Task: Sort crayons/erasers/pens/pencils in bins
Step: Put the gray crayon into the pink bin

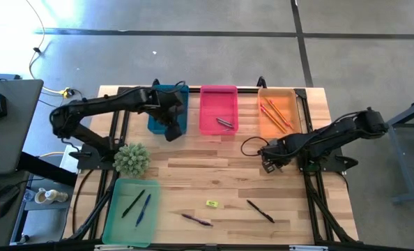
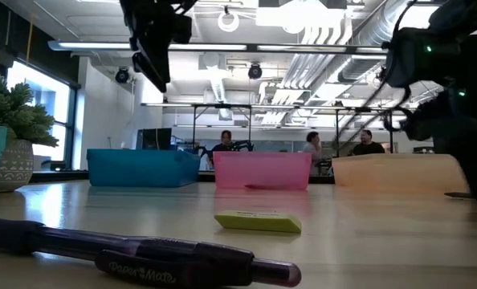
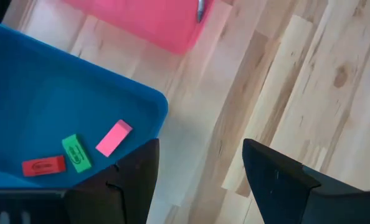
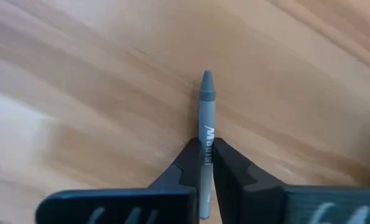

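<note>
While the right gripper (image 4: 202,163) pinches a grey crayon (image 4: 206,127) near table centre, erasers (image 3: 113,137) lie in the blue bin (image 1: 166,104) at eleven o'clock under the open, empty left gripper (image 3: 197,162). A yellow eraser (image 1: 212,203) and two pens (image 1: 260,210) at six o'clock remain unsorted.

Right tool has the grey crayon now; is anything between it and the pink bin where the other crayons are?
Nothing visible. The right tool, shut on the short grey wax crayon, sits on bare wood in front of the translucent orange plastic bin; the pink plastic bin is beside that, with bare table between.
</note>
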